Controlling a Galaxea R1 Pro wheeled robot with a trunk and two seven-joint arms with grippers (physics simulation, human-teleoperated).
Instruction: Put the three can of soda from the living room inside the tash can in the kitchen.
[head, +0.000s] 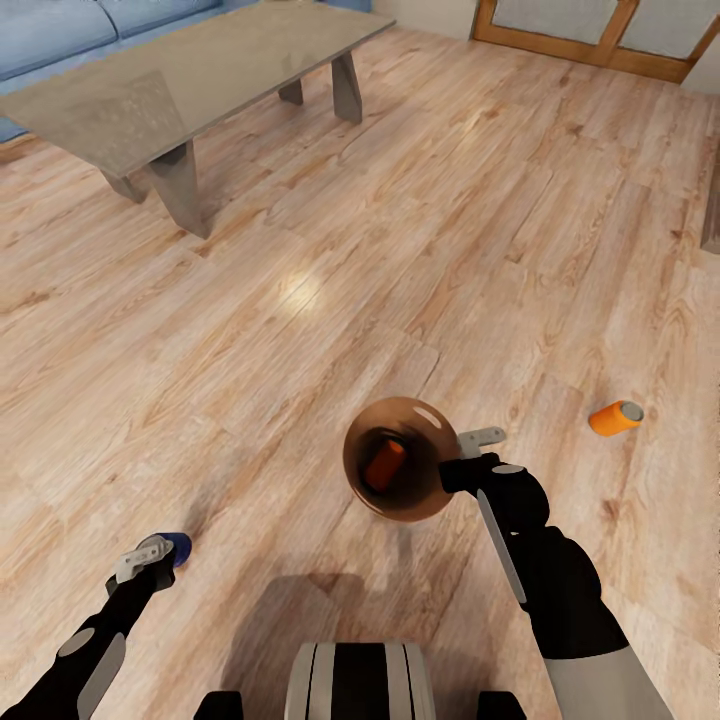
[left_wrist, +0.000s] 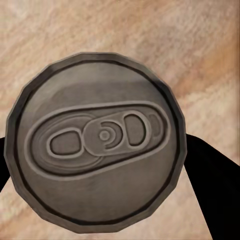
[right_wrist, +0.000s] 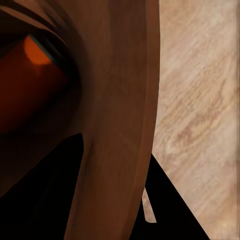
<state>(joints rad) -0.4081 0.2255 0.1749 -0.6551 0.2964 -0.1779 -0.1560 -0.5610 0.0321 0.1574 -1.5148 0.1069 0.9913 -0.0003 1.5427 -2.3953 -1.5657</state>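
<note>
My right gripper (head: 462, 462) is clamped on the rim of the round brown-lined bin (head: 400, 458), lower centre of the head view, with one bright orange soda can (head: 383, 463) lying inside it. My left gripper (head: 160, 550), lower left, pinches the dark blue silver-topped can (head: 178, 546) (its pull-tab lid faces the wrist camera). A second orange can (head: 615, 417) stands upright on the pale wood plank floor (head: 300, 300) at right, with the glass-topped coffee table (head: 180, 70) at upper left.

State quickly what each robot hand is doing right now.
Left hand: closed on the dark blue soda can.
Right hand: closed on the rim of the round brown bin.
</note>
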